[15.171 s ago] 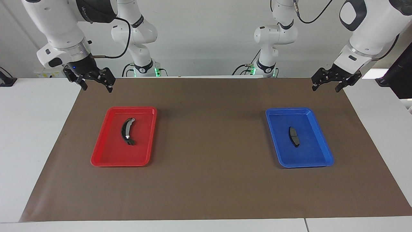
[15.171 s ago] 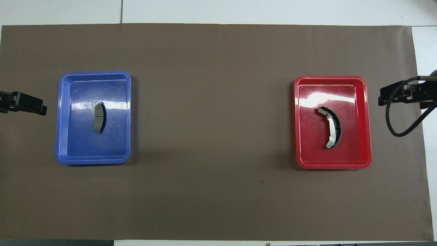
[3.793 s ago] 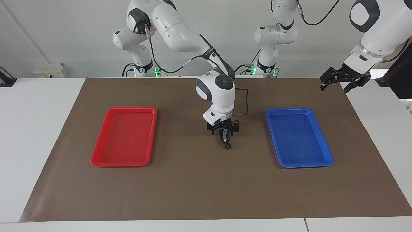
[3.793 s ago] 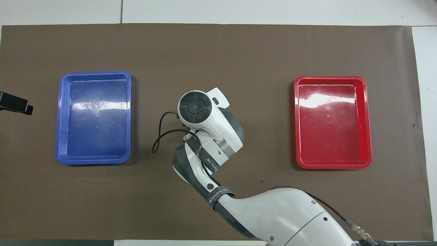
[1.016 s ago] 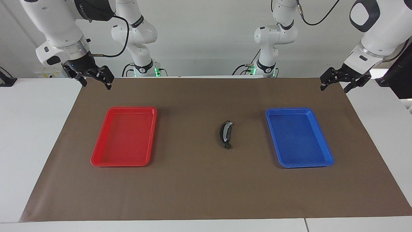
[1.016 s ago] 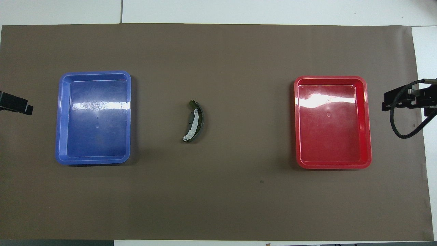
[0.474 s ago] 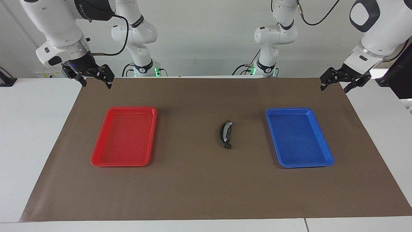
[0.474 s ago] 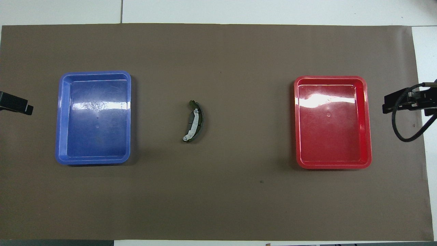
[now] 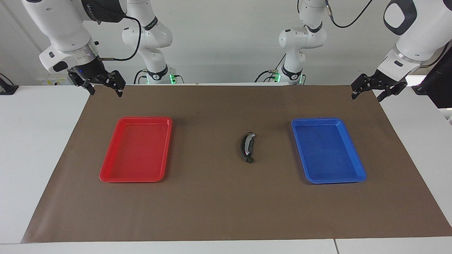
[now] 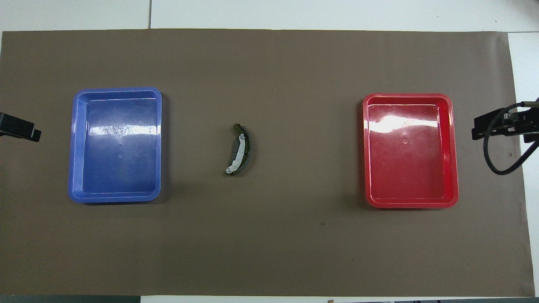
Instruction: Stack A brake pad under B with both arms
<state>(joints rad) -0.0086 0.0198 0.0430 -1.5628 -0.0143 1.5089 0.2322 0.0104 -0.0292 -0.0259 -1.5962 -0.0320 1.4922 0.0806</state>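
B (image 9: pixel 248 147) (image 10: pixel 239 149), the black crescent with a silver strip, lies on the brown mat (image 9: pixel 219 211) midway between the two trays. The A brake pad is hidden; I cannot make it out apart from B. My right gripper (image 9: pixel 106 92) (image 10: pixel 480 128) hangs open and holds nothing, over the mat's corner at the right arm's end, well clear of B. My left gripper (image 9: pixel 366 97) (image 10: pixel 25 129) hangs open with nothing in it, over the mat's corner at the left arm's end. Both arms wait.
A red tray (image 9: pixel 109 174) (image 10: pixel 454 151) with nothing in it sits toward the right arm's end. A blue tray (image 9: pixel 356 176) (image 10: pixel 72 147), also holding nothing, sits toward the left arm's end. White table (image 9: pixel 35 141) borders the mat.
The right gripper has shifted very slightly over its corner. B has gone from the red tray to the mat between the trays, and the left gripper has shifted slightly too; the trays stay where they were.
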